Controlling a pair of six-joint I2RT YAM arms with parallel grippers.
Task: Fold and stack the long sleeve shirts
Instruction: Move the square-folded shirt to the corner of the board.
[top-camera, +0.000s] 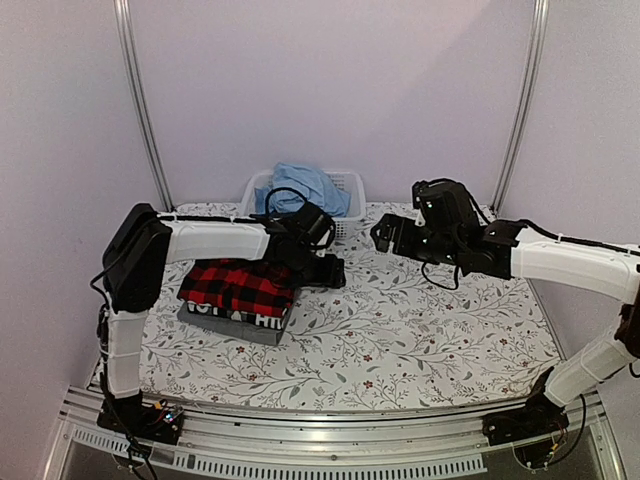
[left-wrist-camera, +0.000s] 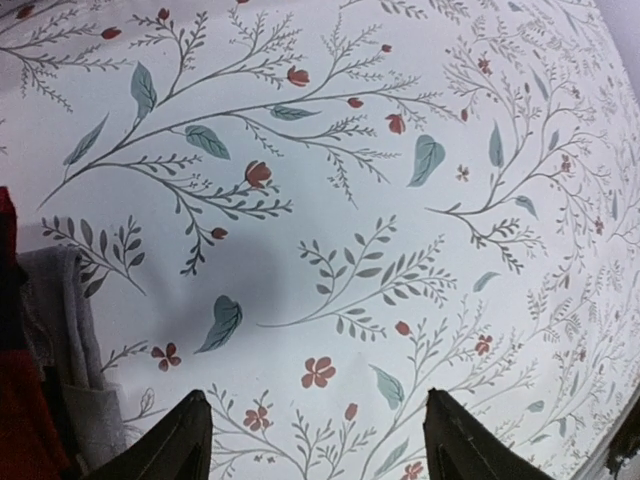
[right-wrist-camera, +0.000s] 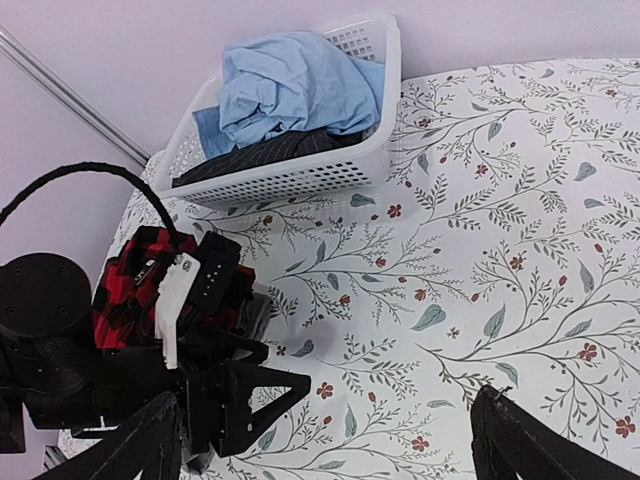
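The folded red-and-black flannel (top-camera: 237, 285) lay on the grey lettered shirt (top-camera: 232, 322) at middle left of the top view, long side running left to right. The left gripper (top-camera: 332, 272) stood just beside its right end, jaws apart, empty. The right gripper (top-camera: 384, 235), also wide and empty, hung farther right; I judged the left arm nearer.

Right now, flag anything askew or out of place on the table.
Nothing much: the red check shirt lies folded on the grey shirt, edges not quite flush. Blue cloth sits crumpled in the basket.
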